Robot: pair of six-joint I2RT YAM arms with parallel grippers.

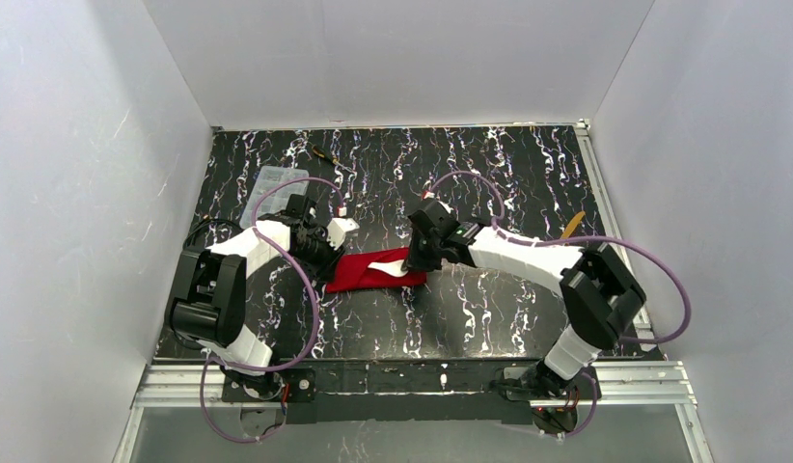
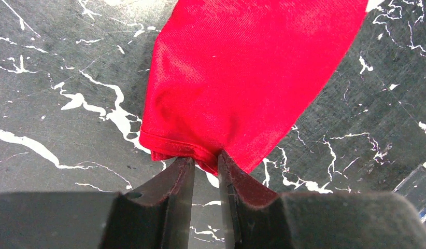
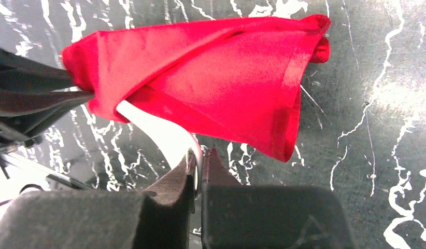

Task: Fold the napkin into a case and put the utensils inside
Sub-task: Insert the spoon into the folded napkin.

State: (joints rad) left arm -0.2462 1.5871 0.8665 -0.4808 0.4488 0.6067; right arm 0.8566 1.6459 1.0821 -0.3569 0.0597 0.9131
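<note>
The red napkin [image 1: 371,274] lies folded into a narrow case on the black marbled table. My left gripper [image 1: 327,257] holds its left end, and in the left wrist view the gripper [image 2: 206,158] pinches the cloth's hemmed corner [image 2: 190,150]. My right gripper [image 1: 413,258] is at the case's right end, shut on the white spoon [image 1: 387,263]. In the right wrist view the spoon [image 3: 159,129] runs from the gripper [image 3: 199,154] under a raised flap of the napkin [image 3: 211,78]. A yellow-gold utensil [image 1: 573,226] lies far right, beside the right arm.
A clear plastic compartment box [image 1: 270,183] sits at the back left, behind the left arm. A thin black-and-yellow tool [image 1: 325,154] lies near the back wall. White walls enclose the table on three sides, and a metal rail [image 1: 605,193] runs along the right edge.
</note>
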